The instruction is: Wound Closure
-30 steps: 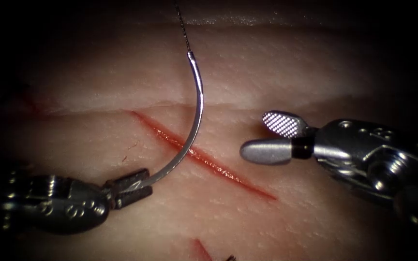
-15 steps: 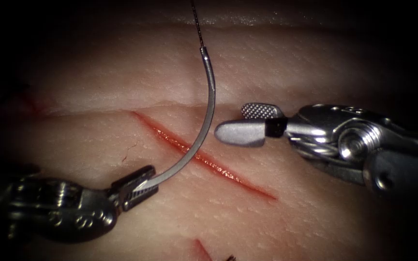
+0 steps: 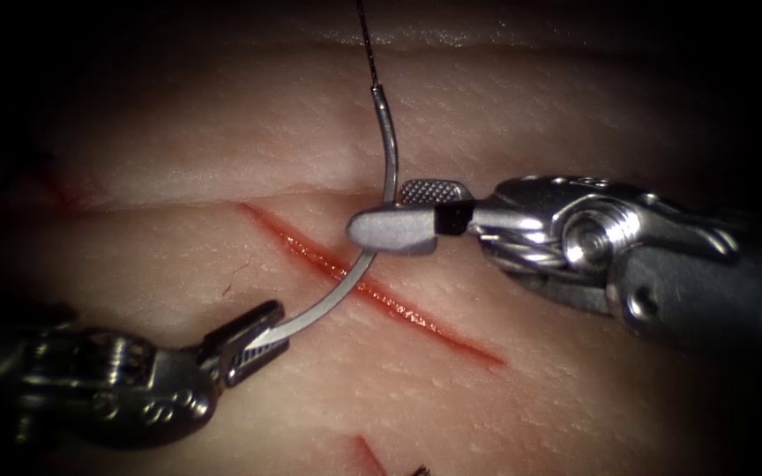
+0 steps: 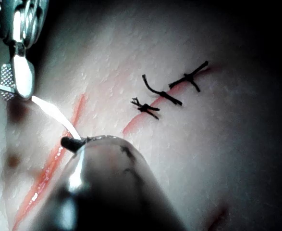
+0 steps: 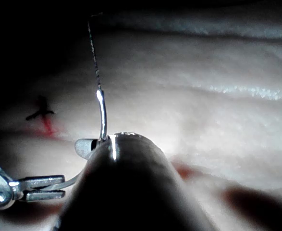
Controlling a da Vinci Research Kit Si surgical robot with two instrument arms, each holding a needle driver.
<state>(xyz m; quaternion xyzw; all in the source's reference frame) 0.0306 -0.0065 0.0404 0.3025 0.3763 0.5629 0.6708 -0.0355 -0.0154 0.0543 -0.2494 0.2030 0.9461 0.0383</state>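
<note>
The pale tissue [image 3: 522,115] carries an open red cut [image 3: 372,286] running from about ten o'clock to four o'clock, and the left wrist view shows knotted stitches [image 4: 169,94] on a second cut. The left tool [image 3: 253,339], at eight o'clock left of the cut, has its jaws clamped on the curved needle [image 3: 372,238] near its pointed end, the needle arching free above the tissue with thread [image 3: 365,35] rising toward twelve o'clock. The right tool [image 3: 399,216] has come in from three o'clock, its jaws parted around the needle's mid-curve.
</note>
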